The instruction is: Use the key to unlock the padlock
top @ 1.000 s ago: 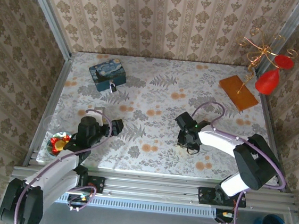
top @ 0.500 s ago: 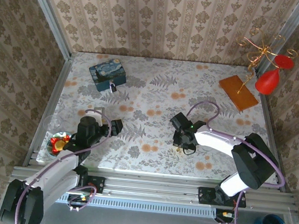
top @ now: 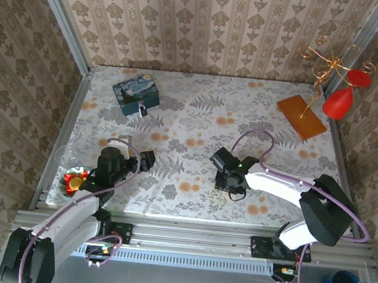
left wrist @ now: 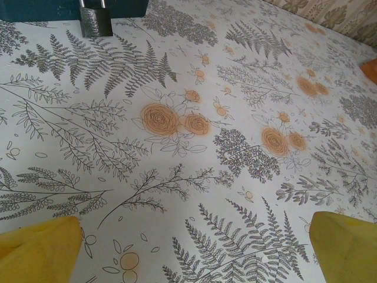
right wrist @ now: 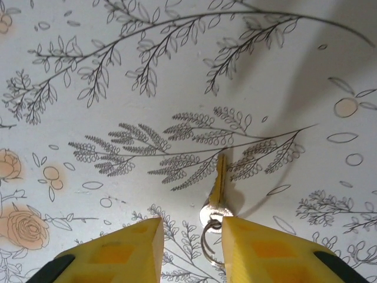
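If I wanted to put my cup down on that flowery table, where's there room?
The table is barest in its middle, between the blue box and the wooden board. Crowded: by the padlock at the box's front, and toward the near edge around the left gripper, the right gripper and the key.

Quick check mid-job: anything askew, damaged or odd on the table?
Nothing stands out. The padlock hangs upright at the front of the blue box. The key looks straight and unbent, ring attached, pointing out from between the fingertips of the right gripper. Nothing is spilled on the table.
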Available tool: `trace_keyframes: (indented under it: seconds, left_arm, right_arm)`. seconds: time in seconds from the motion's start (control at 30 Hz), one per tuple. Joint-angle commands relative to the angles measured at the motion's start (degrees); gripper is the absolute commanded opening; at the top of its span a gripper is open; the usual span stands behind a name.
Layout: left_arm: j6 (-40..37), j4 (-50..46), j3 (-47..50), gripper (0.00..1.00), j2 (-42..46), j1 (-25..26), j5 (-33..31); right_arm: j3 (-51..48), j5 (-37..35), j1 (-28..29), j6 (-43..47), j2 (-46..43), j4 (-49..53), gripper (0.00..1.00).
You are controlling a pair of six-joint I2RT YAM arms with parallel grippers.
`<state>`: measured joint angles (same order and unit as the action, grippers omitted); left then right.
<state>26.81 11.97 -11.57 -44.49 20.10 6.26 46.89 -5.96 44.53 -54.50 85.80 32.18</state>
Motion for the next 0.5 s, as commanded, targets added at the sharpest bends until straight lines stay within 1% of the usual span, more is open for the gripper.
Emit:
trace_keyframes:
  seconds: [0.0, 0.13, 0.33, 0.47]
  left_arm:
    - [-0.48, -1.33, -1.17, 1.0, 0.98, -0.5, 0.68]
    - [-0.55, -1.77, -1.1, 1.0, 1.41, -0.5, 0.55]
    - [-0.6, -1.95, -0.95, 1.0, 1.97, -0.47, 0.15]
    - [-0.67, -1.95, -0.99, 1.0, 1.91, -0.5, 0.07]
  right_arm:
    - [1.22, -3.19, 0.96, -2.23, 2.01, 3.58, 0.34]
    - [1.8, -5.07, 1.54, -2.26, 3.61, 5.41, 0.34]
    - [1.71, -4.83, 1.79, -2.02, 5.32, 5.05, 0.34]
    - [1.49, -4.41, 1.79, -1.61, 6.58, 3.74, 0.29]
